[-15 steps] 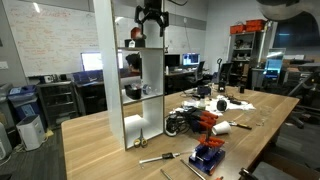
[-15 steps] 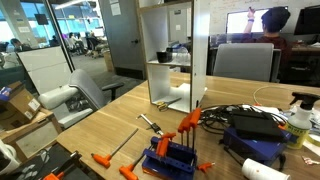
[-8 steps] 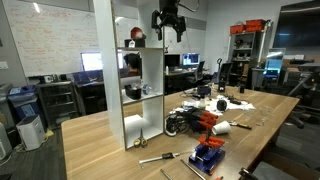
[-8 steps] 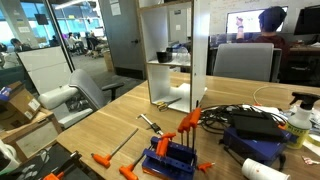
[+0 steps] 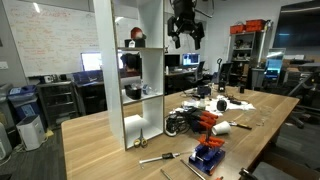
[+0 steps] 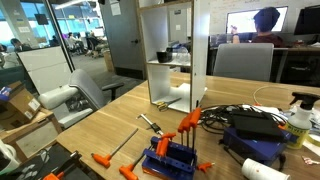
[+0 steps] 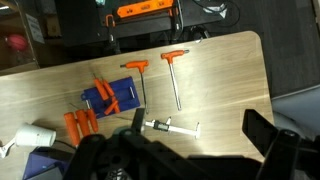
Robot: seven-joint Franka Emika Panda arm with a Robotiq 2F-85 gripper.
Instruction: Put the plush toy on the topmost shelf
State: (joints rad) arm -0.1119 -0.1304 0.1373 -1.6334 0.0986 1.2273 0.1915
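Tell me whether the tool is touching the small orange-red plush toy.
Apart. In an exterior view the tool hangs beside the tall white shelving, whose side panel separates it from the plush toy.

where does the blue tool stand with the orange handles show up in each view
In an exterior view: the blue tool stand sits low and right of centre, near the table's front edge.
In an exterior view: it is at bottom centre, close to the camera.
Wrist view: it lies left of centre, seen from above.
Shared landmark: the wooden table it stands on.
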